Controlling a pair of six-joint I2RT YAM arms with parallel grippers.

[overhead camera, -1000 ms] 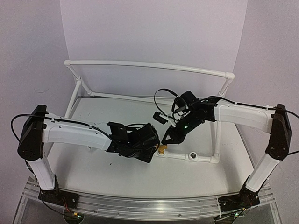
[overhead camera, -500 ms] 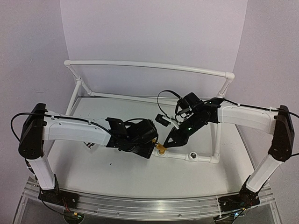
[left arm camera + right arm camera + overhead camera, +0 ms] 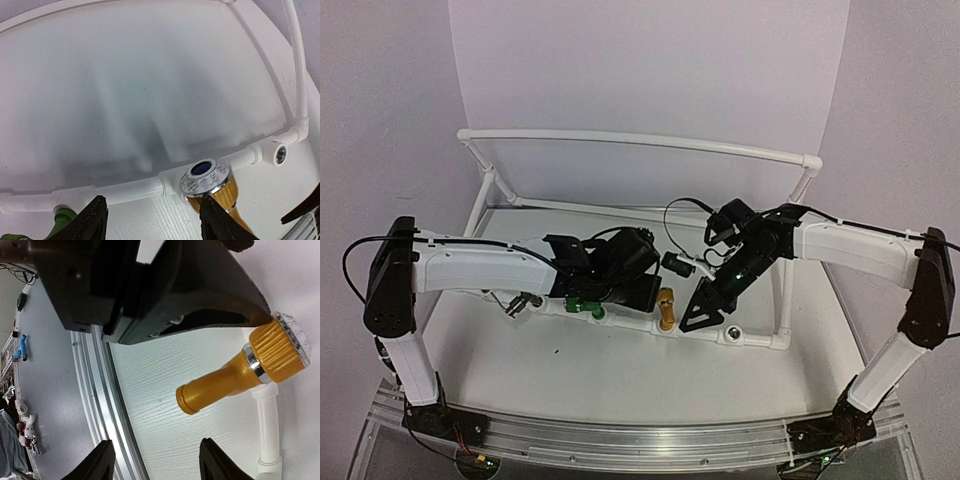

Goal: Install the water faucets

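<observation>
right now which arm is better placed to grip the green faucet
Left. The left end effector hangs open right by the green faucet, which shows beside its finger in the wrist view. The right end effector sits beyond the gold faucet, farther along the pipe frame.

- We see a white desk [image 3: 620,375] with a finely grained surface and an aluminium rail [image 3: 650,440] along its near edge.
- 1 white pipe frame [image 3: 640,140] stands on it. Its rear bar is raised and its front pipe [image 3: 625,322] lies low on the desk.
- 3 fittings sit along that front pipe: a grey metal faucet [image 3: 520,301] at the left end, a green faucet [image 3: 582,307], then a brass faucet [image 3: 666,308].
- We cannot tell whether any faucet touches the desk.
- 1 round socket [image 3: 732,335] shows further right.
- 1 small dark speck [image 3: 557,350] lies in front of the pipe.
</observation>
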